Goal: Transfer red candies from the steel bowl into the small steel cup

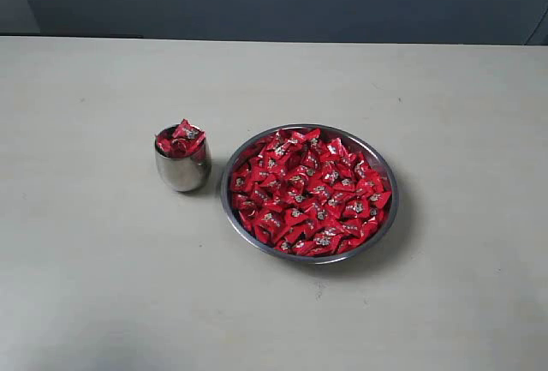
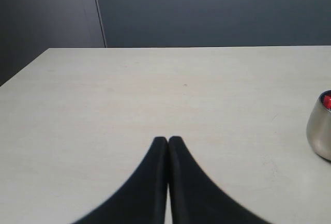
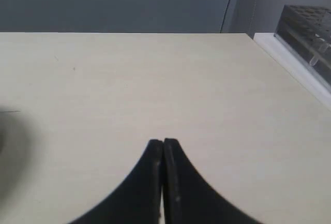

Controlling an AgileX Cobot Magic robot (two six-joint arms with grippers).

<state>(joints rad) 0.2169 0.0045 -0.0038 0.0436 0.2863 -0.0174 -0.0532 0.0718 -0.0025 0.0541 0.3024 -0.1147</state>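
- Nearby, I see a dark rack (image 3: 307,32) past the counter (image 1: 103,285) edge.
- Red candies (image 1: 308,191) fill steel bowl (image 1: 364,144); some top small steel cup (image 1: 181,174) beside it.
- Left gripper (image 2: 168,140) and right gripper (image 3: 163,142) are held high, jaws clenched.

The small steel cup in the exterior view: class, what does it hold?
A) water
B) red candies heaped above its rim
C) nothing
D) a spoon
B: red candies poke up above the rim of the small steel cup, which stands beside the steel bowl.
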